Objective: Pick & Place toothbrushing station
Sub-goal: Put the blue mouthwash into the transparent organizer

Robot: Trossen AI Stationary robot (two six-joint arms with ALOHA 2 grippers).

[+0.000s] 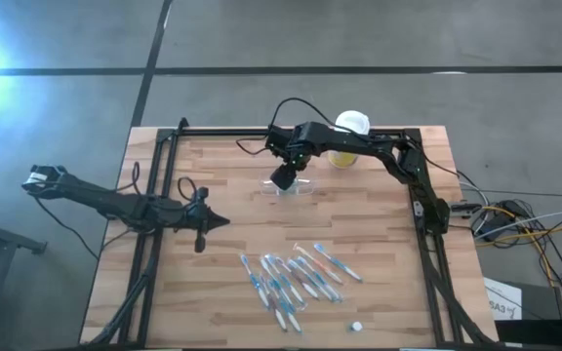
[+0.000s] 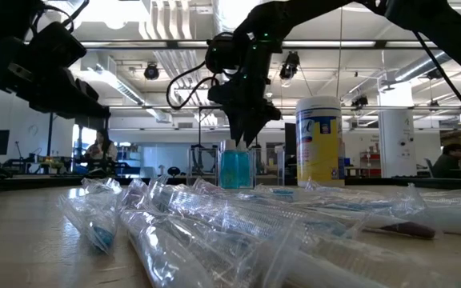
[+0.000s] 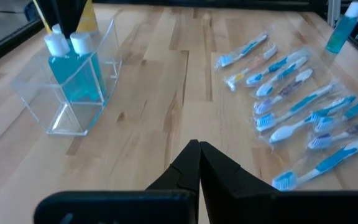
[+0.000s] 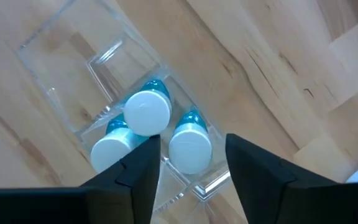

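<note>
- The right gripper (image 4: 188,165) hangs open right above the clear plastic cup (image 4: 92,74), fingers apart and holding nothing.
- Directly below its fingers, three small blue bottles (image 4: 146,113) with white caps stand in one compartment of the cup.
- The yellow canister (image 1: 349,136) stands to the right of that gripper.
- The left gripper (image 3: 197,155) is shut and empty, well apart from the cup, with wrapped toothbrushes (image 3: 291,93) scattered nearby, too overlapped to count.
- One more blue bottle (image 3: 344,28) lies beyond the toothbrushes.
</note>
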